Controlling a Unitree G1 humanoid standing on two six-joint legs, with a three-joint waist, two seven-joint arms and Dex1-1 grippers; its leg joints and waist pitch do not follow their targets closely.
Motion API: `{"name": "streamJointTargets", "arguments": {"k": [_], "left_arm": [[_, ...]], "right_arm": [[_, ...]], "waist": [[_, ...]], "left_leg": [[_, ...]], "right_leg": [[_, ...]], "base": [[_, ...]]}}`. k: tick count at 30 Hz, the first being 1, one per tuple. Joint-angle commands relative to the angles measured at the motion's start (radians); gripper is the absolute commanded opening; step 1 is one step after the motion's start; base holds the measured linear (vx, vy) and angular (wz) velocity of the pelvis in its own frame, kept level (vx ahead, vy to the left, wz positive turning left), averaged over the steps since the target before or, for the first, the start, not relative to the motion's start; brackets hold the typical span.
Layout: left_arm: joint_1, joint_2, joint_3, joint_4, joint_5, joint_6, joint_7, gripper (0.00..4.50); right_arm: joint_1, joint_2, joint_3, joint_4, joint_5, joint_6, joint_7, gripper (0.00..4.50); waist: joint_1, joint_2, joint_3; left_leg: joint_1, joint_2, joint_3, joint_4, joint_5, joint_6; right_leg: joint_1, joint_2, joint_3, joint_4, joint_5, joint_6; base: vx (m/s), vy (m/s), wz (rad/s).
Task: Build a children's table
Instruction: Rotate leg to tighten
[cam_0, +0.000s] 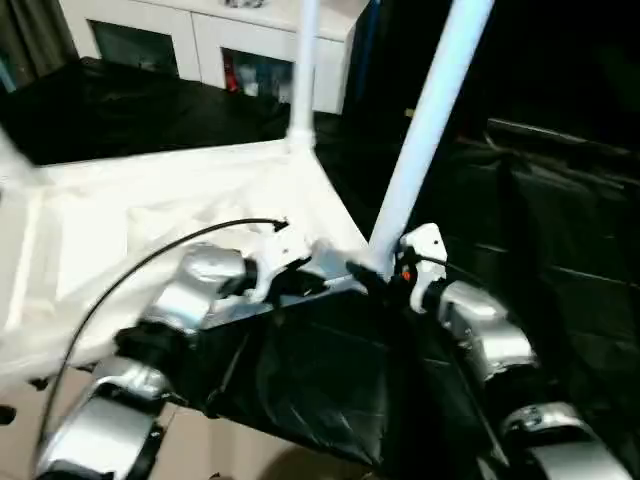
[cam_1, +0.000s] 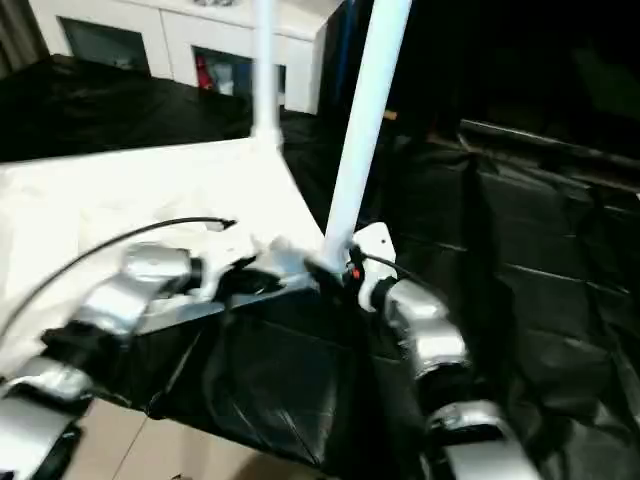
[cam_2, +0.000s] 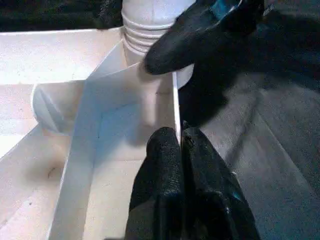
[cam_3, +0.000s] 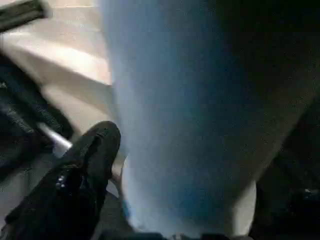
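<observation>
Because the top (cam_0: 150, 220) lies upside down on the black sheet (cam_0: 540, 250) with its sockets up, I pinch its near rim (cam_2: 176, 107) in my left gripper (cam_2: 181, 142), fingers closed on the thin wall, to stop it shifting. My right gripper (cam_0: 385, 275) sits at the foot of the near leg (cam_0: 425, 130), where it enters the corner socket; fingers spread around it, though I cannot tell if they grip. Another leg (cam_0: 305, 75) stands in the far corner.

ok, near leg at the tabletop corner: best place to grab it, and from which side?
Grip the near leg low on its smooth round shaft, just above the corner socket, coming from the open right side where the right gripper is. It leans, so closing across its width gives control.
</observation>
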Motion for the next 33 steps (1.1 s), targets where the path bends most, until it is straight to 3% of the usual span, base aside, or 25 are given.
{"name": "streamJointTargets", "arguments": {"k": [1, 2, 4, 6, 10, 18, 20, 22, 23, 24, 27, 28, 30, 31, 33], "left_arm": [[0.028, 0.025, -0.051, -0.029, 0.003, 0.003, -0.101, 0.0], [0.03, 0.033, -0.053, -0.037, -0.001, 0.004, -0.116, 0.0], [0.032, 0.044, -0.056, -0.044, -0.005, 0.001, -0.132, 0.0], [0.034, 0.066, -0.061, -0.061, -0.016, 0.001, -0.17, 0.0], [0.029, 0.093, -0.065, -0.059, -0.021, -0.009, -0.212, 0.0], [0.009, 0.081, -0.051, -0.013, -0.007, -0.012, -0.173, 0.0], [0.008, 0.069, -0.05, -0.008, -0.003, -0.001, -0.137, 0.0], [0.003, 0.041, -0.051, 0.008, 0.014, 0.02, -0.073, 0.0], [-0.015, -0.001, -0.048, 0.043, 0.039, 0.053, 0.019, 0.0], [-0.02, -0.014, -0.047, 0.051, 0.044, 0.062, 0.039, 0.0], [-0.031, -0.05, -0.042, 0.067, 0.048, 0.084, 0.086, 0.0], [-0.048, -0.111, -0.036, 0.088, 0.047, 0.107, 0.155, 0.0], [-0.064, -0.17, -0.035, 0.107, 0.051, 0.123, 0.219, 0.0], [-0.065, -0.178, -0.036, 0.108, 0.052, 0.125, 0.226, 0.0], [-0.074, -0.203, -0.041, 0.116, 0.055, 0.13, 0.25, 0.0]], "right_arm": [[-0.017, -0.037, 0.02, -0.047, 0.011, 0.02, 0.108, 3.86], [-0.019, -0.045, 0.025, -0.05, 0.018, 0.027, 0.133, 3.86], [-0.023, -0.059, 0.038, -0.055, 0.024, 0.039, 0.173, 3.86], [-0.024, -0.09, 0.069, -0.067, 0.027, 0.059, 0.258, 3.7], [-0.03, -0.109, 0.095, -0.063, 0.025, 0.065, 0.33, 3.38], [0.019, -0.074, 0.098, -0.099, 0.032, 0.096, 0.308, 2.79], [0.037, -0.052, 0.09, -0.102, 0.027, 0.107, 0.248, 2.76], [0.05, -0.002, 0.058, -0.081, 0.01, 0.091, 0.101, 2.73], [0.044, 0.061, 0.009, -0.032, 0.001, 0.08, -0.084, 2.72], [0.041, 0.078, -0.005, -0.016, 0.0, 0.076, -0.134, 2.72], [0.033, 0.121, -0.046, 0.02, 0.002, 0.051, -0.269, 2.71], [0.019, 0.175, -0.078, 0.062, 0.006, 0.043, -0.411, 2.7], [0.0, 0.229, -0.094, 0.1, 0.004, 0.034, -0.53, 2.7], [-0.005, 0.239, -0.096, 0.105, 0.004, 0.032, -0.546, 2.7], [-0.02, 0.271, -0.099, 0.112, 0.004, 0.023, -0.585, 2.7]], "waist": [[-0.001, 0.023, -0.061], [-0.002, 0.019, -0.059], [0.0, 0.022, -0.057], [0.007, 0.022, -0.055], [0.013, 0.025, -0.055], [0.018, 0.015, -0.054], [0.021, 0.012, -0.054], [0.017, 0.011, -0.049], [0.016, 0.012, -0.047], [0.013, 0.014, -0.044], [0.009, 0.012, -0.042], [0.007, 0.019, -0.042], [0.003, 0.015, -0.044], [0.002, 0.026, -0.044], [0.0, 0.019, -0.046]], "left_leg": [[-0.006, 0.013, 0.006, -0.058, -0.087, 0.076], [-0.007, 0.013, 0.007, -0.058, -0.097, 0.075], [-0.003, 0.014, 0.009, -0.058, -0.113, 0.07], [-0.006, 0.017, 0.009, -0.058, -0.114, 0.061], [-0.006, 0.017, 0.01, -0.057, -0.104, 0.053], [-0.006, 0.015, 0.011, -0.057, -0.102, 0.046], [-0.004, 0.016, 0.01, -0.058, -0.11, 0.042], [-0.002, 0.015, 0.008, -0.063, -0.144, 0.019], [0.002, 0.013, 0.006, -0.066, -0.168, 0.004], [0.006, 0.011, 0.004, -0.069, -0.196, -0.014], [0.009, 0.008, -0.002, -0.072, -0.247, -0.015], [0.008, 0.008, -0.003, -0.073, -0.245, -0.019], [0.011, 0.007, -0.005, -0.074, -0.255, -0.024], [0.012, 0.006, -0.005, -0.074, -0.264, -0.022], [0.007, 0.004, -0.004, -0.074, -0.265, -0.014]], "right_leg": [[0.069, -0.072, 0.051, -0.049, 0.03, -0.271], [0.07, -0.072, 0.053, -0.051, 0.012, -0.267], [0.067, -0.073, 0.053, -0.054, -0.021, -0.268], [0.07, -0.073, 0.052, -0.055, -0.057, -0.258], [0.066, -0.073, 0.051, -0.053, -0.056, -0.254], [0.065, -0.073, 0.052, -0.056, -0.102, -0.231], [0.064, -0.075, 0.053, -0.06, -0.133, -0.217], [0.057, -0.078, 0.053, -0.071, -0.223, -0.191], [0.054, -0.08, 0.054, -0.079, -0.293, -0.169], [0.048, -0.08, 0.052, -0.087, -0.373, -0.145], [0.044, -0.084, 0.05, -0.106, -0.517, -0.088], [0.043, -0.083, 0.05, -0.106, -0.511, -0.086], [0.041, -0.08, 0.048, -0.106, -0.499, -0.084], [0.04, -0.079, 0.05, -0.105, -0.473, -0.092], [0.043, -0.075, 0.051, -0.102, -0.436, -0.099]], "base": [[0.0, 0.0, 0.0], [0.0, 0.0, 0.0], [0.0, 0.0, 0.0], [0.0, 0.0, 0.0], [0.0, 0.0, 0.0], [0.0, 0.0, 0.0], [0.0, 0.0, 0.0], [0.0, 0.0, 0.0], [0.0, 0.0, 0.0], [0.0, 0.0, 0.0], [0.0, 0.0, 0.0], [0.0, 0.0, 0.0], [0.0, 0.0, 0.0], [0.0, 0.0, 0.0], [0.0, 0.0, 0.0]]}}
